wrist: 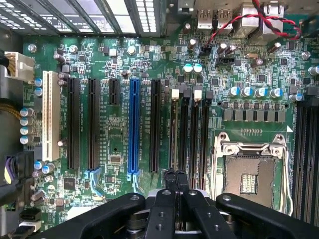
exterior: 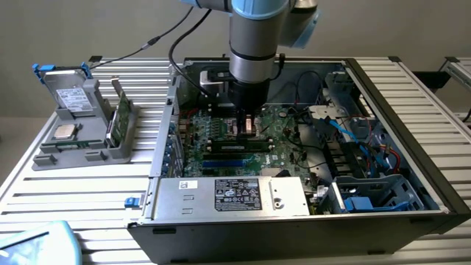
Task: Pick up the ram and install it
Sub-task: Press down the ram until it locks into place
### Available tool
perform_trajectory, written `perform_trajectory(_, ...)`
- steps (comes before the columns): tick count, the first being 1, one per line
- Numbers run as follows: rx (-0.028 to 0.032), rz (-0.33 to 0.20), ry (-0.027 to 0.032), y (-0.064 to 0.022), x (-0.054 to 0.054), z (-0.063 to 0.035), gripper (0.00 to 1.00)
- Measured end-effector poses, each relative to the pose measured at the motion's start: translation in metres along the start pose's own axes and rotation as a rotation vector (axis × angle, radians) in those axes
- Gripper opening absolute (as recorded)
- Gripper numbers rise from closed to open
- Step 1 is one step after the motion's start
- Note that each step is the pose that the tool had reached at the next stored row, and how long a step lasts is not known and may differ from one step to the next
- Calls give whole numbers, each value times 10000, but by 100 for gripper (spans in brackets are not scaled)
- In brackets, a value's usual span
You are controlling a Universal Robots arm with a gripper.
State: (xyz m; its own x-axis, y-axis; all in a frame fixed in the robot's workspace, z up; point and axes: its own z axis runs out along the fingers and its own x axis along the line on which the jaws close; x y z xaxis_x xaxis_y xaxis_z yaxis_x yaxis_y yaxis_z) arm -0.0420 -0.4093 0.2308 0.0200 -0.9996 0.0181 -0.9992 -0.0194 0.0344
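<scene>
The matte black gripper is closed, its fingertips pressed together over the thin green ram, which lies seated lengthwise in a long black slot directly beneath. Beyond spreads the glossy green motherboard, inside a grey metal case on the slatted table.
</scene>
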Motion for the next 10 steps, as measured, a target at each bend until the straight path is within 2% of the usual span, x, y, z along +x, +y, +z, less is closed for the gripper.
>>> perform_trajectory(4,84,2,10,8,0,23,11)
perform_trajectory(10,124,3,4,17,-3,53,11)
